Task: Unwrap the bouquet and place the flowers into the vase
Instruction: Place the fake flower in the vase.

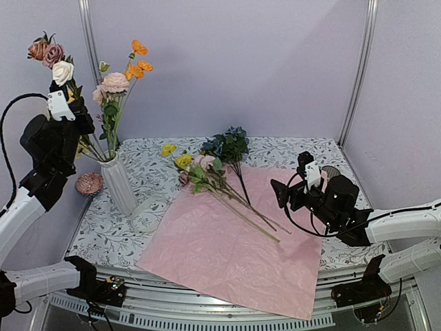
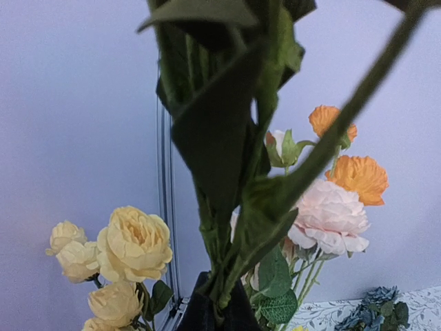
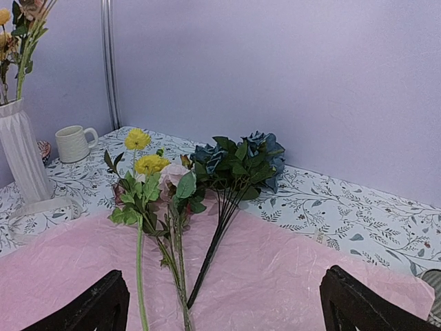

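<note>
Gripping a bunch (image 1: 52,55) of leafy green stems, the left fingers (image 2: 215,314) are clenched tight and held high at the far left, above and just left of the vase (image 1: 118,181). Mauve and cream roses top that bunch. The vase stands upright near the desk's left edge, with a pale pink rose and orange poppies already in it. A cream ribbon (image 1: 145,207) lies loose on the desk at its foot. Behind the vase, near the back wall, sits a cream mug (image 3: 74,143).

Further right, the pink paper (image 1: 227,255) is spread flat, its near corner hanging past the front edge. Across its far end lie the remaining flowers (image 1: 213,169): yellow poppies, a pink rose and a clump of blue roses, heads toward the back wall, stems pointing toward the near right.

At the right, the right fingers (image 1: 279,193) are spread wide and hold nothing. They hover well above the paper's right edge, aimed left at the stems and apart from them.

The desk (image 1: 289,155) wears a white cloth printed with grey leafy vines. Plain lilac walls close it in, with metal posts (image 1: 362,69) at the back corners.
</note>
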You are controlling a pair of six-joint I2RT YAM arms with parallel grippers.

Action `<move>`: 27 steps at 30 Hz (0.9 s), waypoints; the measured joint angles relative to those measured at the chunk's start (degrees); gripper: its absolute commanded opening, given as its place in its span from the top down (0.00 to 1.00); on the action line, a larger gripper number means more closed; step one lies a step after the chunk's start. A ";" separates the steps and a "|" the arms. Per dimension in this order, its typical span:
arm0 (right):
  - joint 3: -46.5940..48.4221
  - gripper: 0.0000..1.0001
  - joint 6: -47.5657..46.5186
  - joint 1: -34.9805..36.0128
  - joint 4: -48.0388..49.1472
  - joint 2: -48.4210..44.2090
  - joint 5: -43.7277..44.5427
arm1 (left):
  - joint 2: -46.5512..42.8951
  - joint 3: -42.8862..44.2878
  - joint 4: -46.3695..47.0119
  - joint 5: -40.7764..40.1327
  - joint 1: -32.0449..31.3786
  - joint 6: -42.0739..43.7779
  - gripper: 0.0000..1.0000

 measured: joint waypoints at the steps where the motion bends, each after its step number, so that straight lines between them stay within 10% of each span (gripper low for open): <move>1: 0.00 0.01 0.00 0.00 0.00 0.00 0.00 | 0.11 -0.26 -0.79 0.46 0.50 -1.03 1.00; 27: 0.00 0.01 -0.04 -0.02 0.02 1.14 -0.42 | 5.77 0.37 -20.15 2.80 2.80 -14.88 1.00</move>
